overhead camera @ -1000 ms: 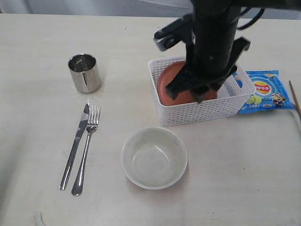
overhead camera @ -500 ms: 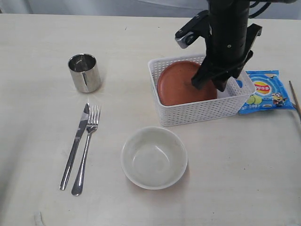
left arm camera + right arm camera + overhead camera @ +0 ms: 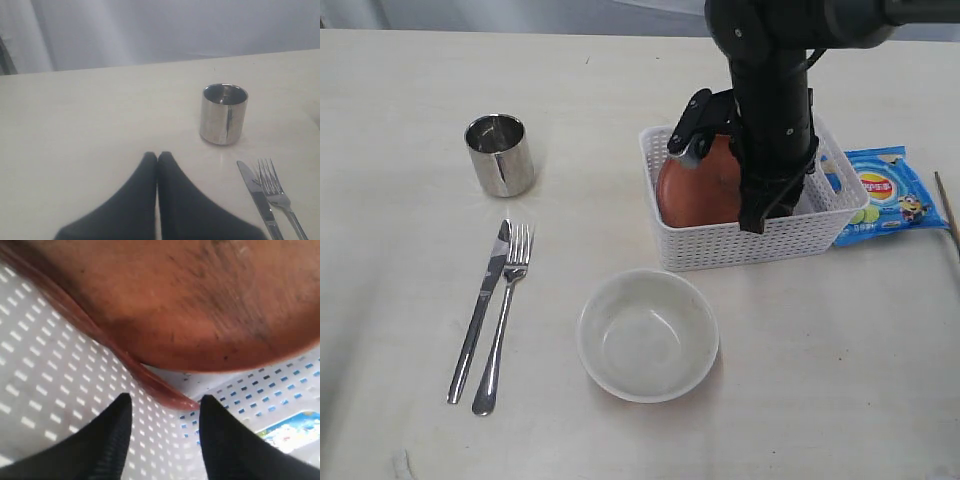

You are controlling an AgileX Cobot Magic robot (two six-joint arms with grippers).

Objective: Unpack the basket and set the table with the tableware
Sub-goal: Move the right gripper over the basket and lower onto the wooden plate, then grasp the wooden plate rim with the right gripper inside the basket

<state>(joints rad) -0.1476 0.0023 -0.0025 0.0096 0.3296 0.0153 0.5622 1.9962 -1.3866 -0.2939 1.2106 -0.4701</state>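
The white basket (image 3: 750, 240) stands right of centre with the reddish-brown plate (image 3: 695, 195) tilted inside it. My right gripper (image 3: 165, 407) is down inside the basket, open, its two fingers on either side of the plate's rim (image 3: 165, 390) without touching it. On the table (image 3: 410, 100) sit the steel cup (image 3: 500, 153), the knife (image 3: 480, 310), the fork (image 3: 503, 315) and the white bowl (image 3: 647, 334). My left gripper (image 3: 157, 157) is shut and empty, well above the table near the cup (image 3: 223, 114). A chopstick (image 3: 947, 210) lies at the right edge. The wooden spoon is out of view.
A blue chip bag (image 3: 882, 195) lies against the basket's right side. The right arm (image 3: 775, 90) hides the basket's middle and back wall. The basket's perforated wall (image 3: 45, 370) is close to the right fingers.
The right arm has swung over the basket and dropped lower into it, at the right part of the plate. The plate now leans more upright. The basket and the chip bag have shifted slightly to the right; everything else has stayed put.
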